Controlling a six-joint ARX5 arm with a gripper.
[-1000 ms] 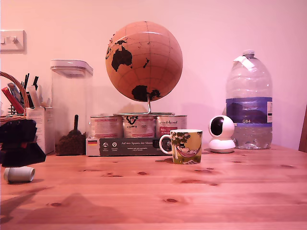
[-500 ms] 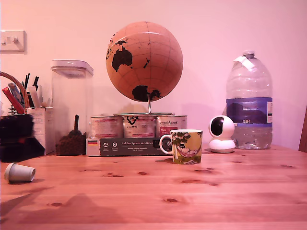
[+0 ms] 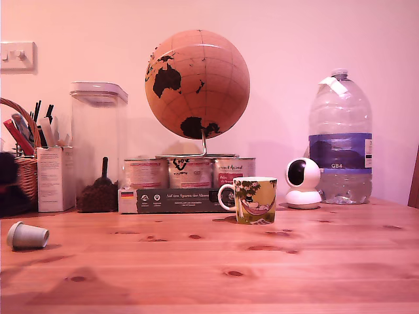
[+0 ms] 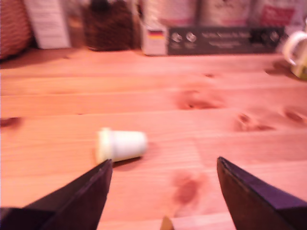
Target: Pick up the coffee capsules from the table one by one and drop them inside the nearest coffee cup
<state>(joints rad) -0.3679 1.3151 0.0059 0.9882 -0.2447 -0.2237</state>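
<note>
- Wrist view: the gripper (image 4: 163,177) has its jaws spread wide and empty; the capsule (image 4: 121,145) lies on its side on the table (image 4: 201,76), just ahead of one finger (image 4: 84,196), apart from it.
- Exterior view: capsule (image 3: 27,235) sits far on that view's left, well apart from the cup (image 3: 254,200) — the gripper is only a dark shape at the left edge there.
- Wrist view catches just the cup's handle (image 4: 293,47).

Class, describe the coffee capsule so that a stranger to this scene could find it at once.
Start at the big globe, then drop to the wooden table and go far to the exterior view's left. The coffee capsule lies there on its side, alone: a small pale cone with a flared rim.
</note>
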